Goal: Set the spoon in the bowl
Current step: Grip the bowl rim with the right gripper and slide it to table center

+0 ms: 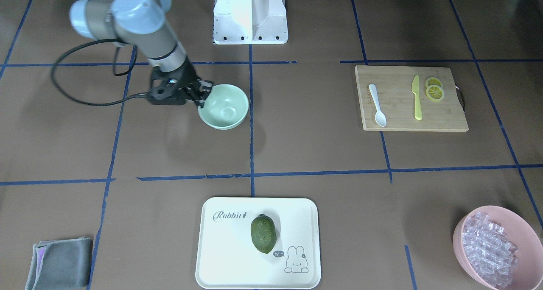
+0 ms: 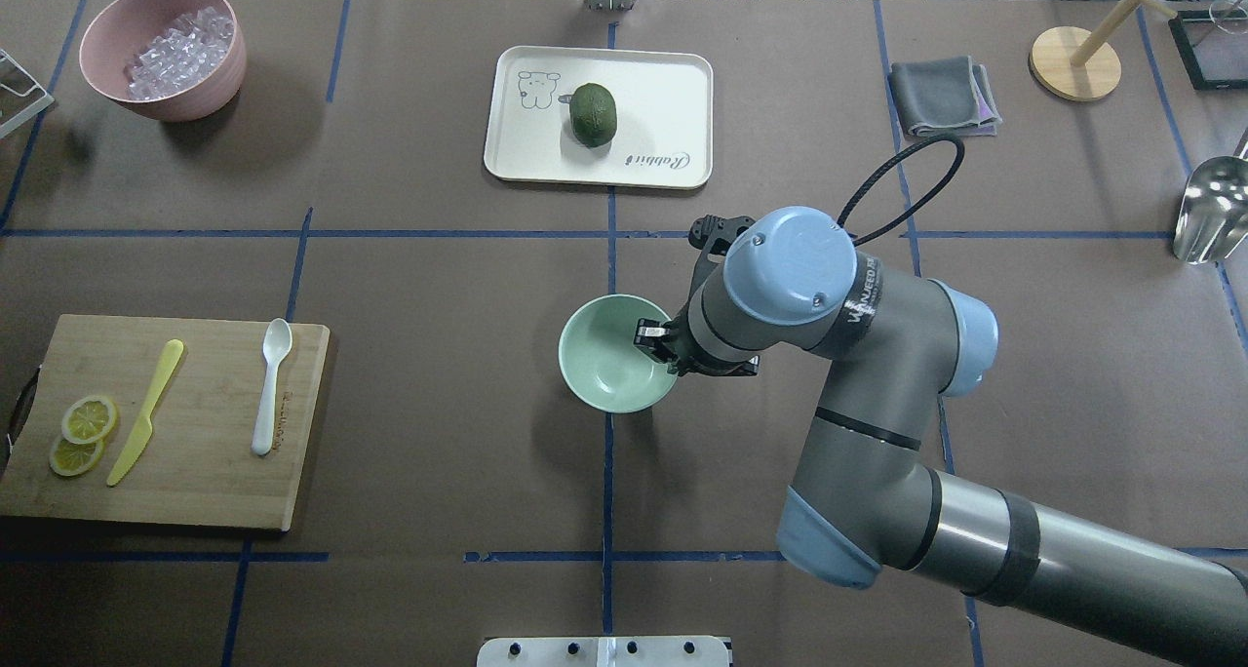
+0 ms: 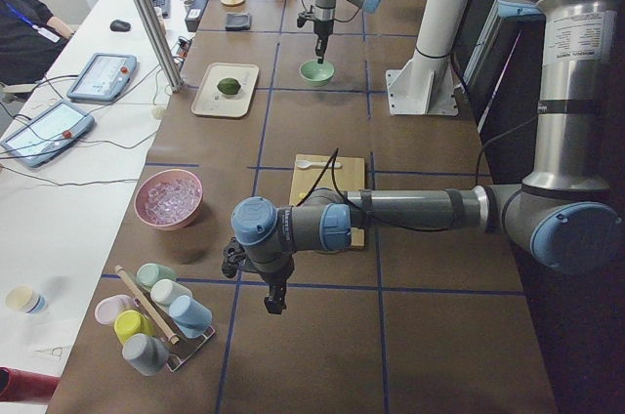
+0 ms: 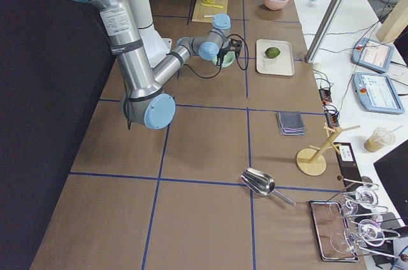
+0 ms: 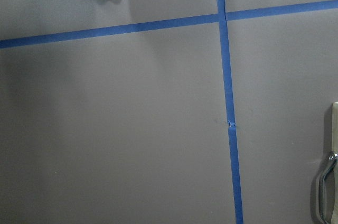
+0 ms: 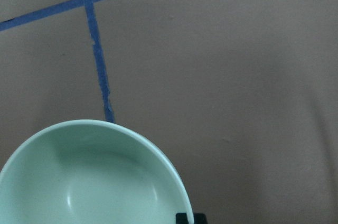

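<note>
The white spoon (image 1: 376, 105) lies on a wooden cutting board (image 1: 449, 112); it also shows in the overhead view (image 2: 270, 384), far to the left of the bowl. The mint-green bowl (image 1: 227, 107) is near the table's middle (image 2: 609, 370). My right gripper (image 1: 202, 96) is at the bowl's rim and looks shut on it (image 2: 651, 338). The right wrist view shows the bowl (image 6: 95, 182) and two dark fingertips (image 6: 185, 217) at its edge. My left gripper (image 3: 276, 302) hangs over bare table, past the board's end; I cannot tell whether it is open or shut.
A yellow knife (image 1: 417, 98) and lemon slices (image 1: 434, 90) lie on the board beside the spoon. A white tray (image 1: 229, 256) holds a green fruit (image 1: 263, 233). A pink bowl (image 1: 462, 239) of ice-like cubes and a grey cloth (image 1: 59, 264) sit at far corners.
</note>
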